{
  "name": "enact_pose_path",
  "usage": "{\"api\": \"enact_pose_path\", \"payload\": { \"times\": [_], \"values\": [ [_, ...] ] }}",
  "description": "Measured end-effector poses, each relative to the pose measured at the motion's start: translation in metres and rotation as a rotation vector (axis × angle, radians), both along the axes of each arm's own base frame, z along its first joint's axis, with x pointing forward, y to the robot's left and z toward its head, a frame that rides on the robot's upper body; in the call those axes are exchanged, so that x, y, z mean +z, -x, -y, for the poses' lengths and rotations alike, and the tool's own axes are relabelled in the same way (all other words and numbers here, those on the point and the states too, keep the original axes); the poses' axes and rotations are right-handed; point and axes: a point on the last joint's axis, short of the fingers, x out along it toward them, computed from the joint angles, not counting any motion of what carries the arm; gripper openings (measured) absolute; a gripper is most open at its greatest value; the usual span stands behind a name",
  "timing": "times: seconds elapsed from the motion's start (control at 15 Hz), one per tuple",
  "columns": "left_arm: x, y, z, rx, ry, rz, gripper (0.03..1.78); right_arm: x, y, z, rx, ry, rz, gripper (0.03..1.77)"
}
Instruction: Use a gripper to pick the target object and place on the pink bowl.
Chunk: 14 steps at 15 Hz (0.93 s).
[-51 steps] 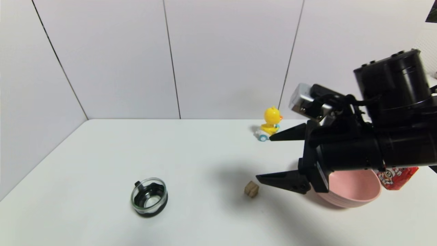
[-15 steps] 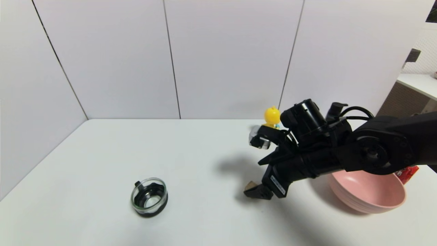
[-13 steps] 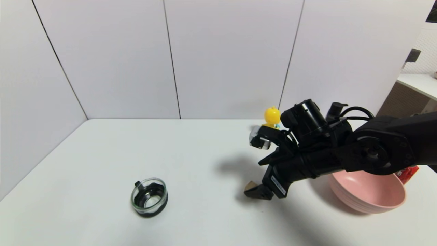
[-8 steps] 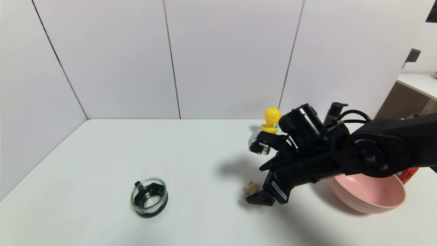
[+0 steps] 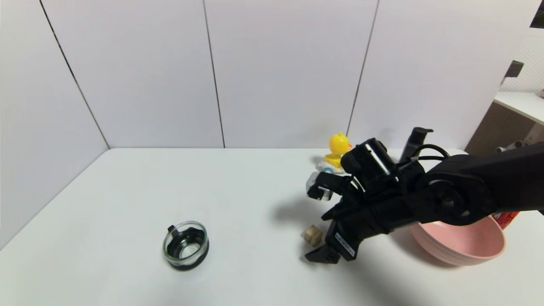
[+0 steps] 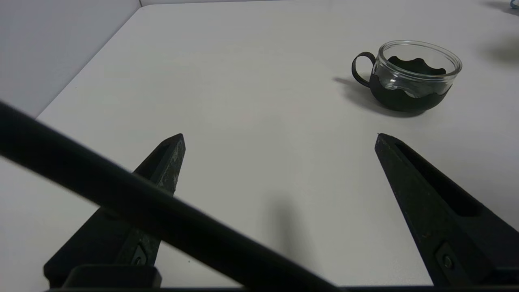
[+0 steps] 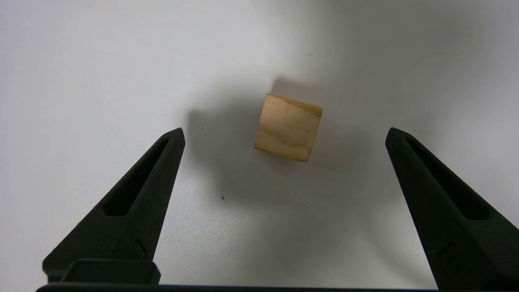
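The target object, a small tan wooden cube (image 5: 313, 235), rests on the white table left of the pink bowl (image 5: 457, 255). My right gripper (image 5: 315, 238) is low over the table and open, one finger on each side of the cube and neither touching it. In the right wrist view the cube (image 7: 288, 127) lies on the table at the level of the fingertips of that gripper (image 7: 284, 132), slightly nearer one finger, with wide gaps on both sides. The bowl is empty. My left gripper (image 6: 279, 136) hangs open over bare table, holding nothing.
A glass cup with a black base (image 5: 185, 245) stands at the front left and is also in the left wrist view (image 6: 409, 77). A yellow duck toy (image 5: 338, 148) sits by the back wall. A red carton (image 5: 505, 217) peeks out behind the bowl.
The right gripper has dropped lower and shifted toward the table's front, still wide open. The cube, partly hidden by the near finger a second ago, now shows between the fingers.
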Motion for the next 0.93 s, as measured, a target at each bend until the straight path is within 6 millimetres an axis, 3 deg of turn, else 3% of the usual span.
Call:
{"api": "enact_pose_path", "payload": {
  "times": [0.6,0.8,0.93],
  "values": [
    [0.0,0.0,0.0,0.0,0.0,0.0,1.69,-0.0071,-0.0045,-0.0035,0.003,0.008,-0.012,1.66],
    [0.0,0.0,0.0,0.0,0.0,0.0,1.69,-0.0072,-0.006,-0.0045,0.002,0.008,-0.011,1.16],
    [0.0,0.0,0.0,0.0,0.0,0.0,1.69,-0.0078,-0.007,-0.0052,0.002,0.006,-0.01,0.92]
  ]
}}
